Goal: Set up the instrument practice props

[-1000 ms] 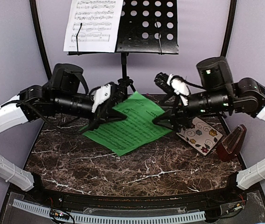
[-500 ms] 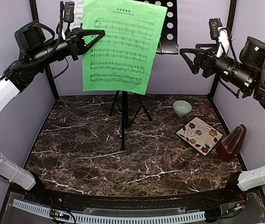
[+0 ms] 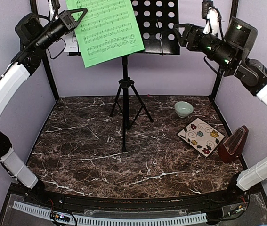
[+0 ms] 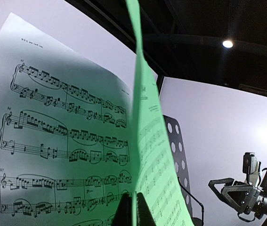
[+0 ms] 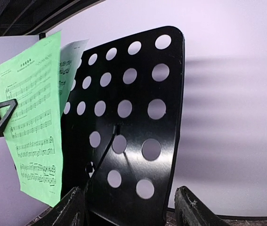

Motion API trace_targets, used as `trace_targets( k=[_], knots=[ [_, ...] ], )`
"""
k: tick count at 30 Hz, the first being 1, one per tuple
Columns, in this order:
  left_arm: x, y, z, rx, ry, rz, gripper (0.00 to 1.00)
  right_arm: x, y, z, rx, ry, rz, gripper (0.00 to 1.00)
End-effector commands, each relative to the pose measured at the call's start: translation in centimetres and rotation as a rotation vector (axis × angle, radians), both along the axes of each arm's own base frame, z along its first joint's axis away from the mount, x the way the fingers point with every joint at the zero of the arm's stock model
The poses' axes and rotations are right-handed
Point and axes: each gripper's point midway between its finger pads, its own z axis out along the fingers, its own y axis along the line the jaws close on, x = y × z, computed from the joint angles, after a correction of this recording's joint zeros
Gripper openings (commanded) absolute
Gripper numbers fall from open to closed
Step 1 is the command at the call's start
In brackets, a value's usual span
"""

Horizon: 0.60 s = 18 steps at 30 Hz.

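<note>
While the left claw [image 3: 79, 14] is pinched shut on the left edge of the green sheet [image 3: 107, 28], the paper hangs to its right, its long side running downward and tilted a little off plumb. Just behind the paper, the white sheet [image 3: 70, 43] leans on the left half of the music stand [image 3: 159, 28]. The stand's bare perforated half lies further right of this claw. Beyond that half the right claw [image 3: 180, 35] faces the stand's edge, jaws apart and holding nothing. Far below both, the metronome [image 3: 233, 143] sits on the desk [image 3: 76, 155]. By my judgement the green sheet must go right and settle on the ledge. The left arm carries it, though the right is nearer the free spot.
</note>
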Motion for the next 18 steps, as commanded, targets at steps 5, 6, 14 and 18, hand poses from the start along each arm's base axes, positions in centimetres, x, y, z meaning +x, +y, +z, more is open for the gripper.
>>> trace_targets(
  k=[5, 6, 14, 18],
  knots=[
    [-2.0, 1.4, 6.6, -0.133, -0.159, 0.019, 0.00, 1.7, 1.4, 3.3, 0.081, -0.025, -0.001, 0.67],
    [-2.0, 0.9, 6.8, -0.122, -0.172, 0.013, 0.00, 2.1, 1.8, 3.2, 0.076, -0.018, 0.001, 0.67],
    [-3.0, -3.2, 7.7, 0.003, -0.281, 0.057, 0.00, 3.2, 3.2, 2.8, 0.092, 0.005, 0.020, 0.64],
    [-3.1, -3.5, 7.9, 0.026, -0.320, 0.093, 0.00, 3.6, 3.8, 2.5, 0.107, 0.025, 0.033, 0.61]
  ],
)
